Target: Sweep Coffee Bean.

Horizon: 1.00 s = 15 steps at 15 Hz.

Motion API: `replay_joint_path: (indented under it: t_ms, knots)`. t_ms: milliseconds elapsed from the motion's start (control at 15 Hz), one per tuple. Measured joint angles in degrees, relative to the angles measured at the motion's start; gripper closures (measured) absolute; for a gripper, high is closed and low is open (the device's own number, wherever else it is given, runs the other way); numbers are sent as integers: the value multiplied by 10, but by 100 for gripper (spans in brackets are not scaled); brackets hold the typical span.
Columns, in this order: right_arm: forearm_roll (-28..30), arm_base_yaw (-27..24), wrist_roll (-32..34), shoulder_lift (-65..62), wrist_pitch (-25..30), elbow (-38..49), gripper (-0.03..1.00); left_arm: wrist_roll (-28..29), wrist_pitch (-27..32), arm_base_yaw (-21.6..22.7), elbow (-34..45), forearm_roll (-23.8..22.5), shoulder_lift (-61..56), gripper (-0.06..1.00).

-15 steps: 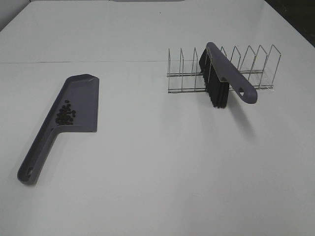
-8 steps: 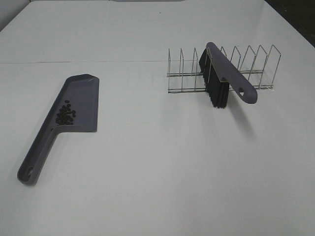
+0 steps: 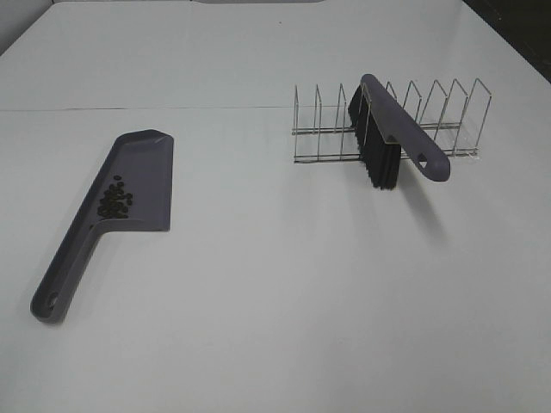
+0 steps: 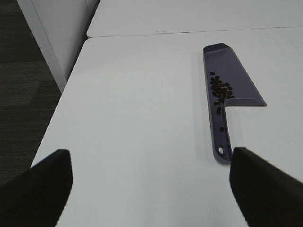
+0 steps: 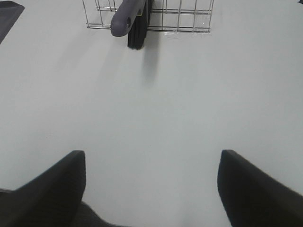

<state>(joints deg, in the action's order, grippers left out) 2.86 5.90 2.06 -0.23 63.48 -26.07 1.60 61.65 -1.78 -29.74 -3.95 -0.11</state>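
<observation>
A grey-purple dustpan (image 3: 138,176) lies flat on the white table at the left, handle toward the front. A loose cluster of coffee beans (image 3: 114,200) sits inside it near the handle; they also show in the left wrist view (image 4: 220,91) in the dustpan (image 4: 236,78). A grey brush with black bristles (image 3: 389,133) stands in a wire rack (image 3: 430,116) at the back right; the right wrist view shows the brush (image 5: 130,16) too. My left gripper (image 4: 149,182) is open and empty, well short of the dustpan handle. My right gripper (image 5: 151,189) is open and empty, well short of the rack.
The table's left edge (image 4: 61,101) drops to a dark floor. A seam (image 3: 138,108) runs across the table behind the dustpan. Neither arm shows in the exterior high view.
</observation>
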Motion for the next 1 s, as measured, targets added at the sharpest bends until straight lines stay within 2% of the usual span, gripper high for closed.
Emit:
replay_joint_path:
  t_ms: [333, 533, 1000]
  knots:
    - [0, -5, 0, 0, 0, 0, 24, 0, -3, 1, 0, 0, 0, 12]
    - [0, -28, 0, 0, 0, 0, 24, 0, -3, 1, 0, 0, 0, 12]
    - [0, -28, 0, 0, 0, 0, 24, 0, -3, 1, 0, 0, 0, 12]
